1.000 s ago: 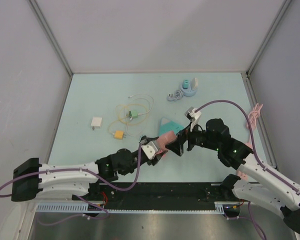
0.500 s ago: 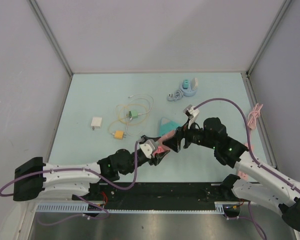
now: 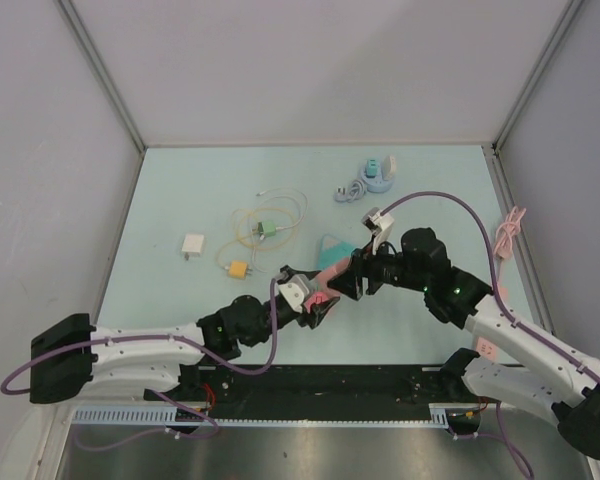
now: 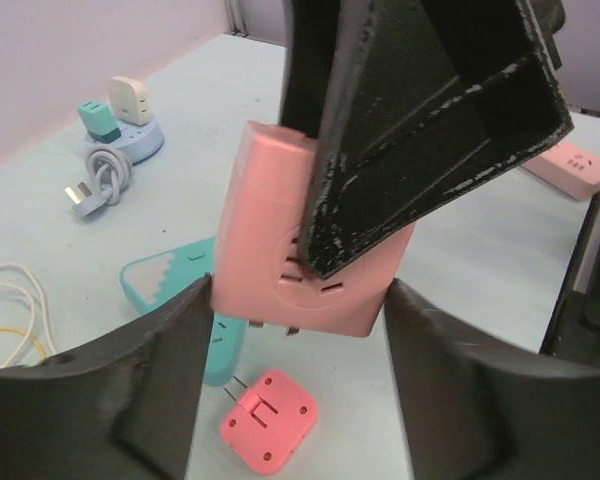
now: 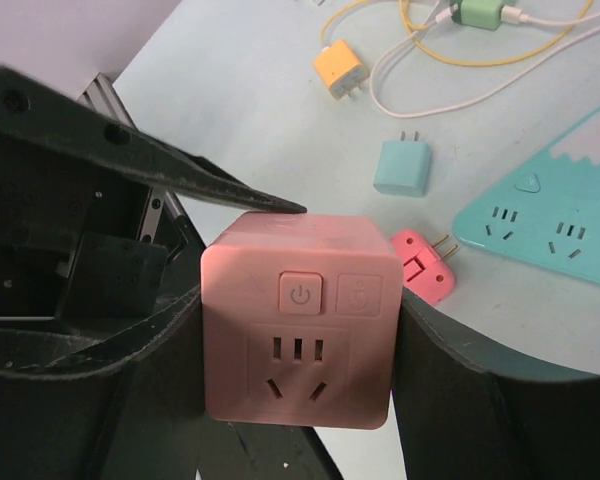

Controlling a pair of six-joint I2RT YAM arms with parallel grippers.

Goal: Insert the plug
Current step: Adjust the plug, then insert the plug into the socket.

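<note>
A pink socket cube with a power button and socket holes is up in the air over the table's near middle. My right gripper is shut on its two sides. My left gripper is opening to let go of the same cube, and the right gripper's black finger lies over the cube's face. In the top view the two grippers meet, left gripper and right gripper. A flat pink plug with two prongs lies on the table below the cube; it also shows in the right wrist view.
A teal power strip lies just beyond the grippers. A light blue adapter, an orange charger, a green charger with yellow cables and a white adapter lie to the left. A round blue socket stands at the back, a pink cable at the right.
My right gripper has moved only slightly and now sits around the pink cube. The teal power strip is slightly more covered. The left arm has barely moved.
</note>
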